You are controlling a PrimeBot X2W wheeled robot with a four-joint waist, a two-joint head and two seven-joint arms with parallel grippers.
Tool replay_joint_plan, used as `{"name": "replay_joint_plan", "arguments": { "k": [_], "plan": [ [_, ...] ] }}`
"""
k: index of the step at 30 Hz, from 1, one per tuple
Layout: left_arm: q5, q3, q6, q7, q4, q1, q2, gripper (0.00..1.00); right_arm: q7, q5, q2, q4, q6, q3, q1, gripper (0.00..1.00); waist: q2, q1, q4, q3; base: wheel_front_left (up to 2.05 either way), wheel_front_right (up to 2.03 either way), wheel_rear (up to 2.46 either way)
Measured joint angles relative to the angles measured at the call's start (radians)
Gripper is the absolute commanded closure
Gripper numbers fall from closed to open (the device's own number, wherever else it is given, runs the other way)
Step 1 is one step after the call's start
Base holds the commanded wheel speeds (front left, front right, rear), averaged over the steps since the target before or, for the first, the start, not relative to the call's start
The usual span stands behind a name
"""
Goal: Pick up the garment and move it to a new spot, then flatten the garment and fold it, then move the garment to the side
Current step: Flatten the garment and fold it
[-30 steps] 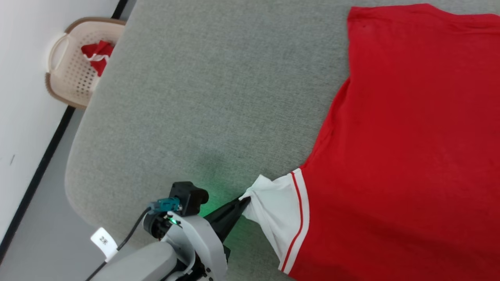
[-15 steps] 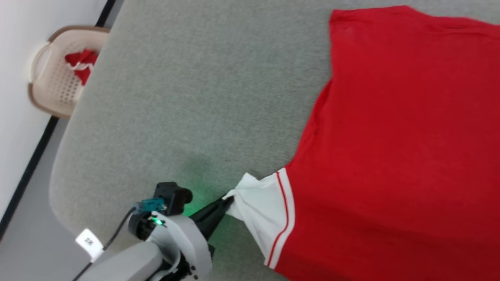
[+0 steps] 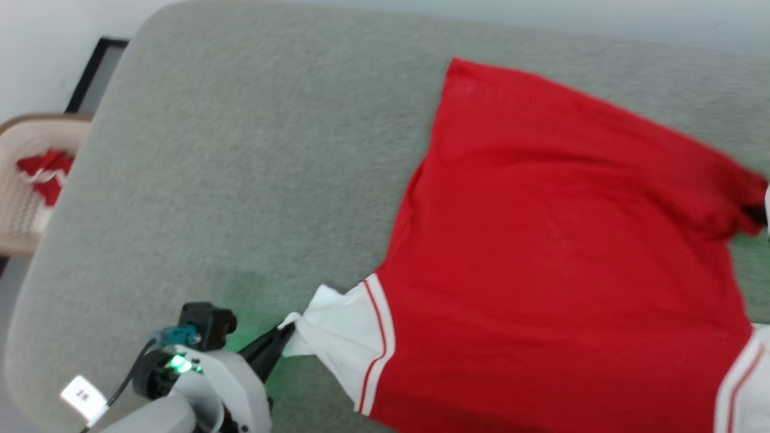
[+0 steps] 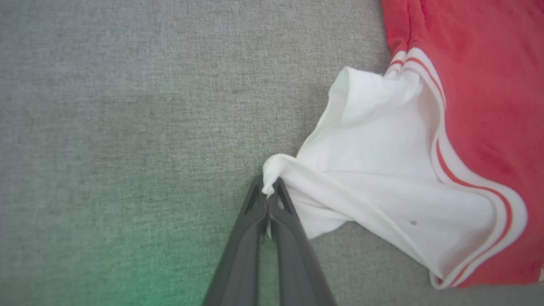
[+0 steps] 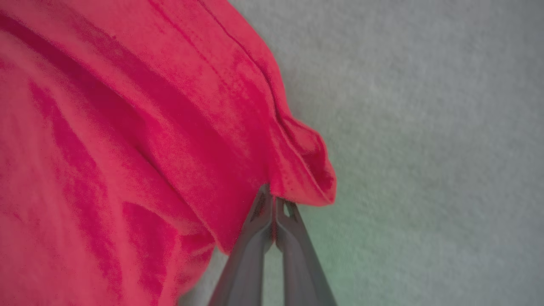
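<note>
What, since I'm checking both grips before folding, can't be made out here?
Right wrist view: motion blur hides how much jersey the right claw pinches.
Head view: right edge cuts off that claw; bottom edge cuts the jersey's near end; left edge cuts the blurred basket.

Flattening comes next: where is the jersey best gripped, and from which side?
By its outlying corners, from outside: the left gripper pinches the white sleeve's tip, the right gripper the red hem corner. Both points jut past the garment's body, so low pinches catch them.

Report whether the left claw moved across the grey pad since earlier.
No: the camera shifted. The left claw keeps its gap to the grey pad's left edge, pinching the garment.
</note>
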State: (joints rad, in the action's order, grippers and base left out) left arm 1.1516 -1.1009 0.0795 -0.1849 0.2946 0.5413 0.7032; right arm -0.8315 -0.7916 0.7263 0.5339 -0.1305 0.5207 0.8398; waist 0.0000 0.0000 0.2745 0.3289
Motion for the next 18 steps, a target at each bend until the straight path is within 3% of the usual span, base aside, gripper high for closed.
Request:
{"name": "replay_joint_plan", "arguments": {
  "k": [10,18],
  "plan": [
    [0.019,0.009,0.041,0.006,-0.054,-0.043,0.065,1.00,0.028,-0.090,0.071,-0.238,0.000,-0.059,-0.334,1.00,0.0000,0.0000,-0.112,-0.070,0.00,0.00,0.00],
    [0.025,0.012,0.061,0.010,-0.088,-0.052,0.088,1.00,0.076,-0.076,0.028,-0.299,-0.001,-0.178,-0.558,1.00,0.0000,0.0000,-0.170,-0.098,0.00,0.00,0.00]
  ]
}}
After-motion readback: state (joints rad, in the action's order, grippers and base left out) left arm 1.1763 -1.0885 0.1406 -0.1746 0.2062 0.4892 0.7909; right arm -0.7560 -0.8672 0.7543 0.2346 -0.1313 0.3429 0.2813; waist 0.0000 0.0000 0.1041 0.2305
